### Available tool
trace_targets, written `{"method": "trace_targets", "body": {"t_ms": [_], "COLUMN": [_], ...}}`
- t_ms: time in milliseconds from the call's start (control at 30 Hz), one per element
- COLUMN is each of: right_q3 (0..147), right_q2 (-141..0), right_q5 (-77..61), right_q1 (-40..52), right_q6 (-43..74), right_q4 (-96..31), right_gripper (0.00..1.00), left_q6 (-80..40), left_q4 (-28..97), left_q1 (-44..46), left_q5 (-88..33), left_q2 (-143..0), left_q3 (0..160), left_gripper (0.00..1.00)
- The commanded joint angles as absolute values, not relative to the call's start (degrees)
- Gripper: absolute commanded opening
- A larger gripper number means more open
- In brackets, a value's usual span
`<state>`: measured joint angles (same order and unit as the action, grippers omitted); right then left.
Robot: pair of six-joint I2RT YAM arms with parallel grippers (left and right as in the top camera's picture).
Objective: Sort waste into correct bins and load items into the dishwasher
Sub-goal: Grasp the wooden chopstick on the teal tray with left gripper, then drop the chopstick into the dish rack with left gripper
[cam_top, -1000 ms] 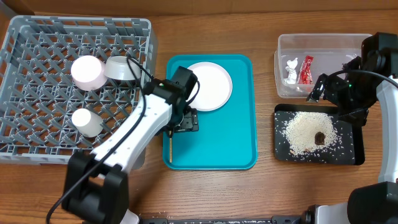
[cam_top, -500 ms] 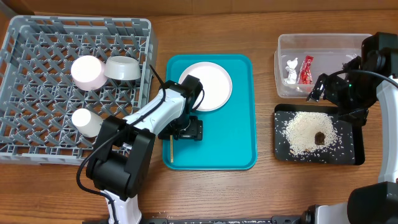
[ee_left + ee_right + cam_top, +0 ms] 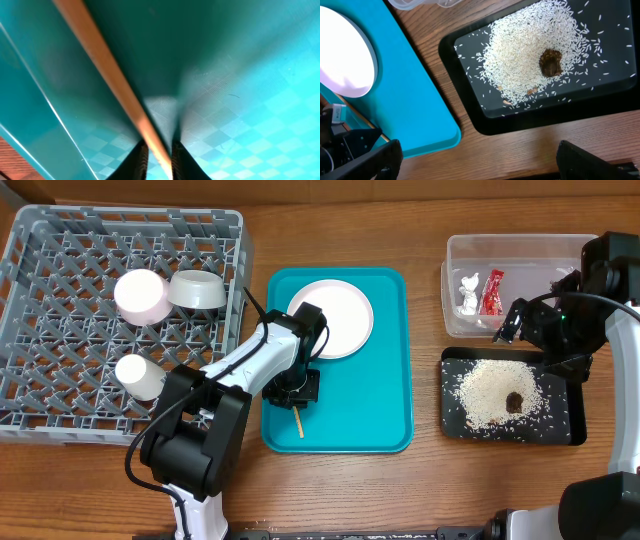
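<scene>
A brown wooden table (image 3: 430, 480) carries everything. We lose several edges. The left arm crosses the lower left rim of the large flat round white plate (image 3: 345, 315) on the teal plastic serving tray (image 3: 370, 410). The right arm covers the right end of the clear rectangular plastic tub (image 3: 520, 250) and a corner of the flat black rectangular tray (image 3: 570, 430). The square grey plastic dish rack (image 3: 60, 240) is cut off at the left.

Inside the tub we see a red snack wrapper (image 3: 491, 292), its print too small to read, beside a crumpled white tissue (image 3: 468, 292).

The left gripper (image 3: 159, 162) is closing around a thin wooden stick (image 3: 100, 65) low over the teal tray. From above, only the stick's lower end shows. The plate lies near it, further up the same tray.

The right gripper (image 3: 480, 167) is spread wide and grasps nothing, its fingers clipped by the frame's bottom edge. It is above the black tray, where loose white rice grains (image 3: 520, 45) surround a small brown food lump (image 3: 550, 62).

A pale pink bowl (image 3: 142, 295), a pale grey bowl (image 3: 198, 290) and a small white cup (image 3: 138, 375) sit in the rack.
</scene>
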<state>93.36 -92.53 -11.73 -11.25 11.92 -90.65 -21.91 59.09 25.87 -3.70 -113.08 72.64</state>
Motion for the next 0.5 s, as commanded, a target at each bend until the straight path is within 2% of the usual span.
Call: {"method": "trace_targets", "body": {"t_ms": [0,67,467], "right_q3": [93.82,93.82,93.82], "right_q2": [-91.94,-91.94,-91.94], "right_q5": [-11.4,-11.4,-11.4], "right_q1": [-11.33,-11.33,-11.33], "right_q6": [11.51,11.51,11.51], "right_q4": [-90.41,-90.43,-90.65], "right_gripper": [1.0,1.0,1.0], "left_q6": [-21.43,-21.67,-23.4], "left_q4": [58.87,59.13,59.99], "left_q1": [26.17,26.17,24.82], "left_q5": [-3.68,-3.7,-4.05], "left_q2": [-115.2,-115.2,-112.29], "left_q3": [72.1,72.1,72.82], "left_gripper": [0.09,0.04,0.04]}}
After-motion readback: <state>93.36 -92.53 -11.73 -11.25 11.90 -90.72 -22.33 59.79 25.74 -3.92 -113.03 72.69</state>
